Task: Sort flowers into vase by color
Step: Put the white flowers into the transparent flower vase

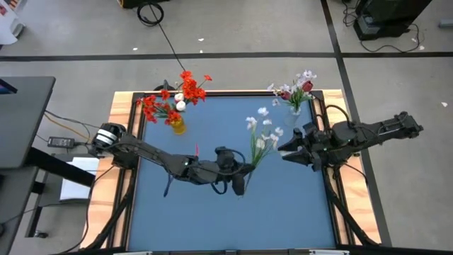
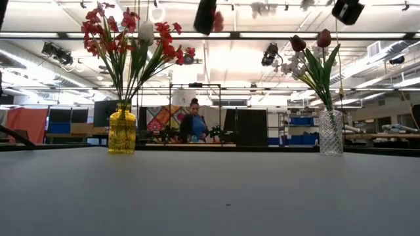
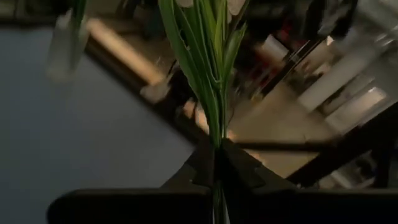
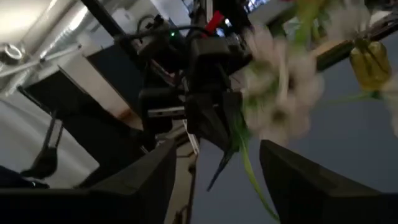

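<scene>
My left gripper is over the middle of the table, shut on a spray of white flowers with long green leaves. My right gripper hangs open just right of the spray, its fingers facing it; its wrist view shows the white blooms in front of my left gripper. A yellow vase at the far left holds red and orange flowers. A clear vase at the far right holds white, pink and dark red flowers. My left gripper pinches the lower part of the spray's green stem between its two fingers, coming from the table's left. The spray is lifted clear of the table, and leaves and blooms reach past the fingertips toward the far right.
Both vases stand near the blue table's far edge, upright on their bases. The table has wooden side rails. A person sits in the room beyond the far edge. A grey desk stands at the left.
</scene>
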Robot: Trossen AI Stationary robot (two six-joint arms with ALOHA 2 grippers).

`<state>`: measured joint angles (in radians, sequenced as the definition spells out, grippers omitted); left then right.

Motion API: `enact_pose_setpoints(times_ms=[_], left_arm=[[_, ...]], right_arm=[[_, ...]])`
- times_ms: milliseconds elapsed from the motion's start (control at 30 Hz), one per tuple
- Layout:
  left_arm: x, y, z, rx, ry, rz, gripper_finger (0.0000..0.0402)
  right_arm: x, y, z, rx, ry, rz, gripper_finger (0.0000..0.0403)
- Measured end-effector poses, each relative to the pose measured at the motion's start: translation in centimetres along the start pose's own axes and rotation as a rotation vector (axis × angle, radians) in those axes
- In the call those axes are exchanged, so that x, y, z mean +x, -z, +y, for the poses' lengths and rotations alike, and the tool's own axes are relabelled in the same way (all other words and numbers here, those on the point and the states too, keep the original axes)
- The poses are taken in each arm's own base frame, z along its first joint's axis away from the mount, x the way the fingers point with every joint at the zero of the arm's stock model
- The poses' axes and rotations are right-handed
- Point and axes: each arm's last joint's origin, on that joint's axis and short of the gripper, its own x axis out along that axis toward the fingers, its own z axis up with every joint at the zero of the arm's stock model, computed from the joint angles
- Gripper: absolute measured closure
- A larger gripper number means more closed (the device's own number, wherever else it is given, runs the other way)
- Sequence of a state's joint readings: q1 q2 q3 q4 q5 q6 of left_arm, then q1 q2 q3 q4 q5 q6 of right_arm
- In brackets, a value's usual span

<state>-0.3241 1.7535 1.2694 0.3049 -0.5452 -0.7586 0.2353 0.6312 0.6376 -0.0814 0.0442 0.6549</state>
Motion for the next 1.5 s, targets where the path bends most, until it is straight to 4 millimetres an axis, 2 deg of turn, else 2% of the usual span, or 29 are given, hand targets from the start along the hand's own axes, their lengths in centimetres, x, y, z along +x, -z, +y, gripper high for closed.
enact_pose_setpoints(times_ms=[233, 400, 667, 833, 967, 1200, 1333, 1500], left_arm=[[0.8, -2.1, 0.4, 0.046, 0.035, -0.120, 0.0380], [1.1, -4.0, 0.5, 0.064, 0.096, -0.226, 0.0380], [1.6, -4.8, 0.9, 0.107, 0.173, -0.203, 0.0379], [1.6, -4.6, 1.0, 0.122, 0.173, -0.183, 0.0379], [1.8, -4.2, 1.2, 0.144, 0.174, -0.123, 0.0379], [1.8, -3.8, 1.4, 0.157, 0.165, -0.089, 0.0379], [1.8, -3.8, 1.4, 0.156, 0.156, -0.090, 0.0371], [1.8, -3.7, 1.6, 0.174, 0.134, -0.072, 0.0330]], right_arm=[[1.8, 0.6, 0.3, -0.027, 0.123, -0.085, 0.0141], [3.8, 0.5, 0.6, -0.042, 0.098, -0.152, 0.0147], [5.5, -0.1, 0.8, -0.070, 0.110, -0.301, 0.0165], [6.4, 0.2, 0.2, -0.080, 0.121, -0.264, 0.0199], [7.3, 0.4, -0.3, -0.075, 0.106, -0.247, 0.0247], [8.1, 0.8, -0.6, -0.092, 0.119, -0.240, 0.0381], [7.8, 0.9, -0.5, -0.110, 0.175, -0.255, 0.0384], [6.9, 1.0, -1.0, -0.202, 0.311, -0.230, 0.0386]])
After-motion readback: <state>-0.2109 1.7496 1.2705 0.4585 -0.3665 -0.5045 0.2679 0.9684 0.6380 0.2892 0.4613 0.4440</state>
